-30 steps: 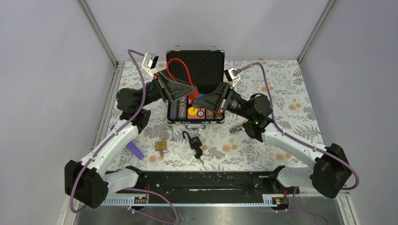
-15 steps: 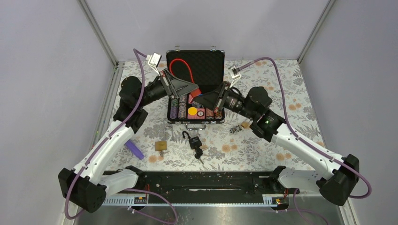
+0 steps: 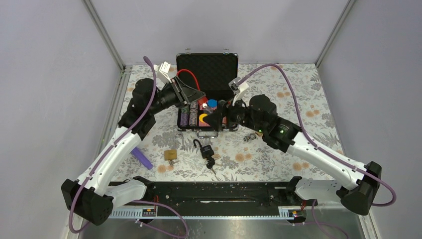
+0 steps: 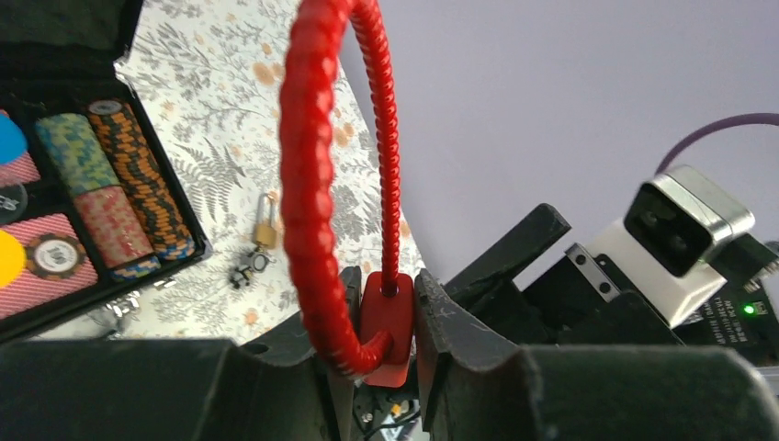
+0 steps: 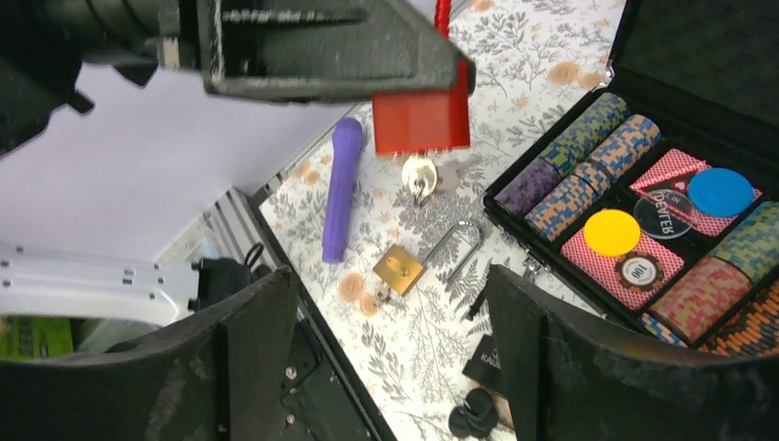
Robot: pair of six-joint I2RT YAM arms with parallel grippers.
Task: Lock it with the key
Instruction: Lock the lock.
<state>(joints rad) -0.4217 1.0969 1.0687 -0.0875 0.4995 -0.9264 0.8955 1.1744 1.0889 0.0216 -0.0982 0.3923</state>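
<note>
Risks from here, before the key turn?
1. The key hangs small under the red lock body. The wide-open right gripper might nudge it instead of pinching it.
2. The left gripper clamps only the narrow lock body, so turning torque could twist it between the fingers.
3. A key knocked loose would likely fall into the open case of chips.

The left arm [image 3: 115, 152] reaches forward from its base and bends inward at the elbow. The left gripper [image 4: 387, 276] is held in the air, its fingers [image 4: 447, 323] closed on the body of the red lock [image 4: 387, 333]. The right arm [image 3: 318, 155] stretches forward and leftward, and the right gripper [image 5: 390, 274] points at the left one from close by, its fingers [image 5: 259, 349] spread wide with nothing clamped between them.
</note>
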